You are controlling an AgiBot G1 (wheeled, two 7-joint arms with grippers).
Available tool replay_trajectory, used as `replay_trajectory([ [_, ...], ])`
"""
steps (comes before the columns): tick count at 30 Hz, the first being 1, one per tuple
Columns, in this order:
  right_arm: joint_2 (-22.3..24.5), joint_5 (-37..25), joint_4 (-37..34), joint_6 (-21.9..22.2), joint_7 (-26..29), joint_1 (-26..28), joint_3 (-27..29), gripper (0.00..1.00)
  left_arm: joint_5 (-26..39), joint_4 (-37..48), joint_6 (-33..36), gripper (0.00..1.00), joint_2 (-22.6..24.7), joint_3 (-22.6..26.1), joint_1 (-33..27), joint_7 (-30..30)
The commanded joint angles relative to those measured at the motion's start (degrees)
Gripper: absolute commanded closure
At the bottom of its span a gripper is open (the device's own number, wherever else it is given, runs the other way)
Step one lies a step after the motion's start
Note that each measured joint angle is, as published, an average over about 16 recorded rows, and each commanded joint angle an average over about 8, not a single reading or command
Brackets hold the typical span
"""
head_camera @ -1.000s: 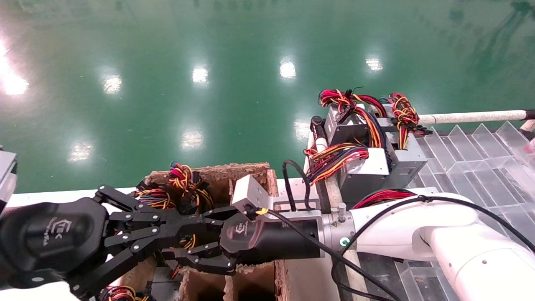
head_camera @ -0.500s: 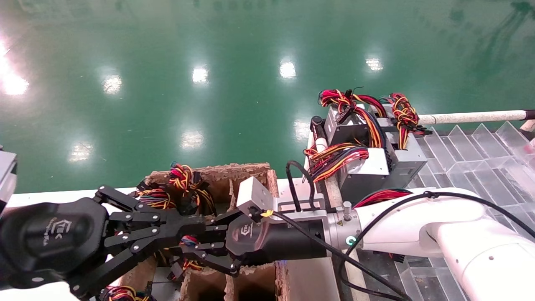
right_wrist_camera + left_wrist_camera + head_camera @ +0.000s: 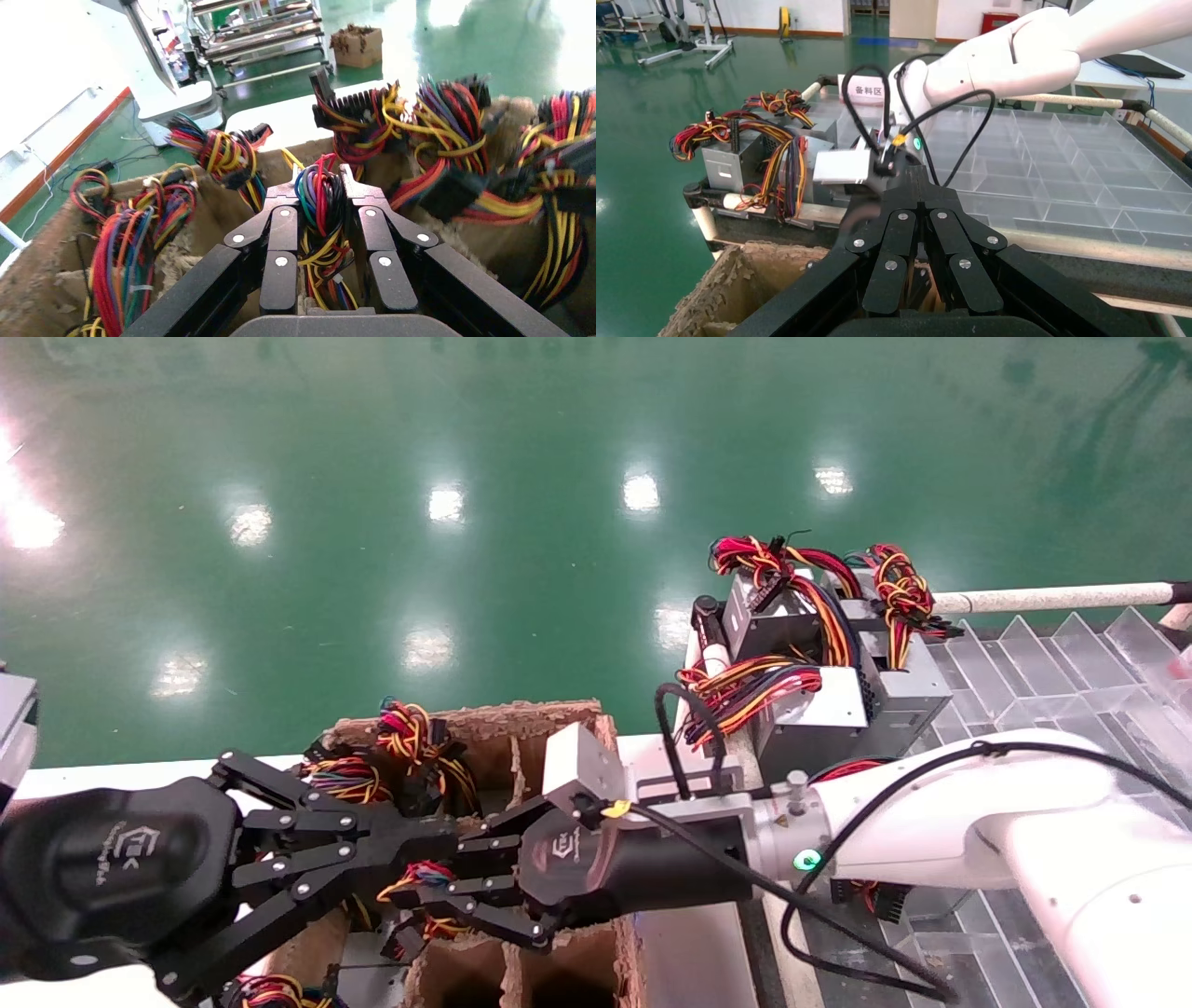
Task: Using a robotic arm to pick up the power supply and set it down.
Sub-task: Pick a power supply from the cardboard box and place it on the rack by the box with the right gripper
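Gripping wire bundle | right gripper jaws closed | left gripper jaws closed, empty

The glossy white jointed robotic arm reaches over the divided brown cardboard box, its black linkage gripper with jaws closed around a red, yellow and blue wire bundle of the power supply, whose body stays hidden.

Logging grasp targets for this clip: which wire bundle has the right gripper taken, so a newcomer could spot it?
Find the brown fibre crate with dividers below the head view's centre. The right gripper reaches in over its near cells, shut on a wire bundle. It is the only bundle pinched between black fingers; its neighbours lie loose.
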Motion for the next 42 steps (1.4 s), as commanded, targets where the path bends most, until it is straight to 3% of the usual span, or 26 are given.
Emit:
replay_trajectory([
  [1,0.7,0.5,1.7,-0.4,0.3,0.2,-0.3,1.00,0.0,0.0,0.0,1.00,0.0,0.0,0.0,0.0],
  [11,7.3,10.6,12.4,0.9,5.9,-3.3,1.5,1.00,0.0,0.0,0.0,1.00,0.0,0.0,0.0,0.0],
  [24,7.8,21.4,16.5,5.7,10.9,-4.9,7.2,1.00,0.0,0.0,0.0,1.00,0.0,0.0,0.0,0.0],
  [33,9.9,22.1,24.1,13.4,10.5,-3.1,9.5,1.00,0.0,0.0,0.0,1.00,0.0,0.0,0.0,0.0],
  [42,17.8,22.1,38.8,23.0,12.3,-4.6,12.5,1.00,0.0,0.0,0.0,1.00,0.0,0.0,0.0,0.0],
])
